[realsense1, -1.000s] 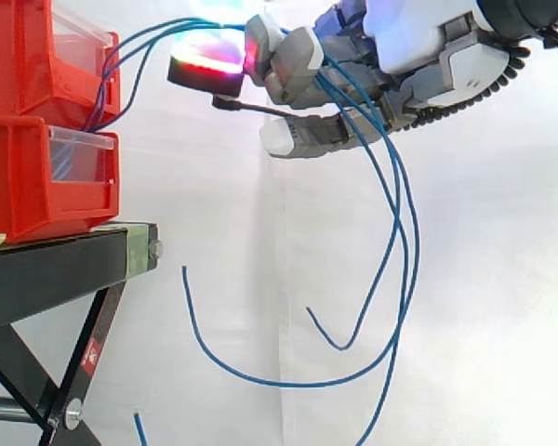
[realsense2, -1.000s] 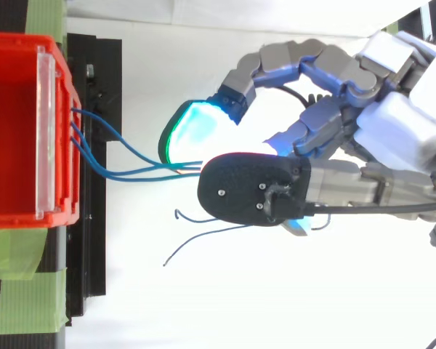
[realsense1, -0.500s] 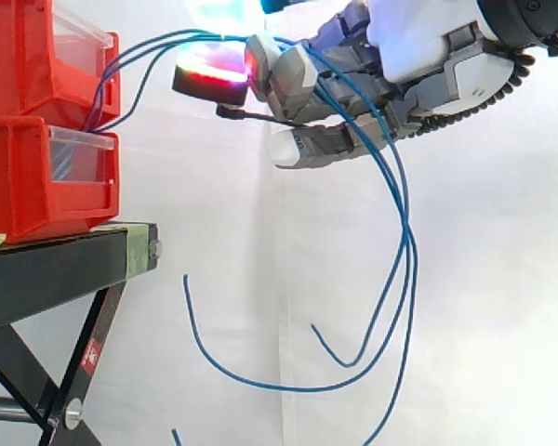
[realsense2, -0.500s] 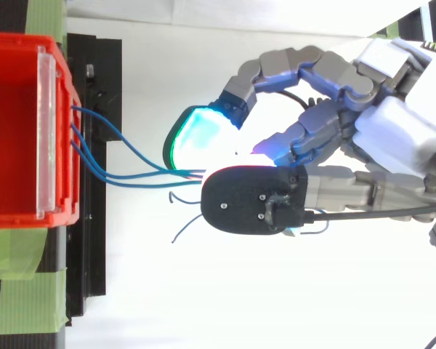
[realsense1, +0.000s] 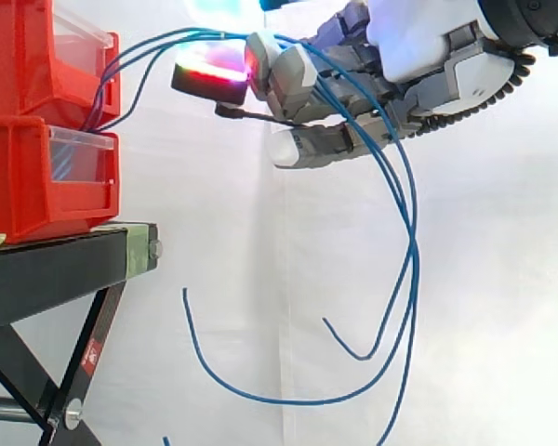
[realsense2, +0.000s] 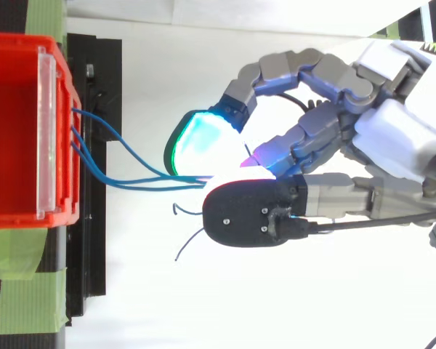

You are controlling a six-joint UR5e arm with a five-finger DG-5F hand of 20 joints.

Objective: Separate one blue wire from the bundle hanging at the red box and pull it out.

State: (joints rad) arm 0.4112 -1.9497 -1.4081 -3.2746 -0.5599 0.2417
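Several blue wires [realsense2: 131,178] leave the front of the lower red bin, arch across to the hand [realsense1: 353,84] and drape over it. They hang in long loops [realsense1: 412,251] below it, with loose ends in mid-air. In the top view the wires run in between a green-glowing fingertip [realsense2: 196,142] and a black-backed pad [realsense2: 251,214] of the hand [realsense2: 392,138]. The fingers are curled, and these two pads close on the wire bundle to the right of the bin [realsense2: 11,131].
Two red bins are stacked, the lower one [realsense1: 46,177] resting on a black stand [realsense1: 65,265] with crossed legs. Green tape [realsense2: 22,302] marks the stand's near side. A white curtain hangs behind.
The hand stayed at about the same height and its black-backed pad shifted sideways under the wires. The hanging loops swung a little to the right and lower.
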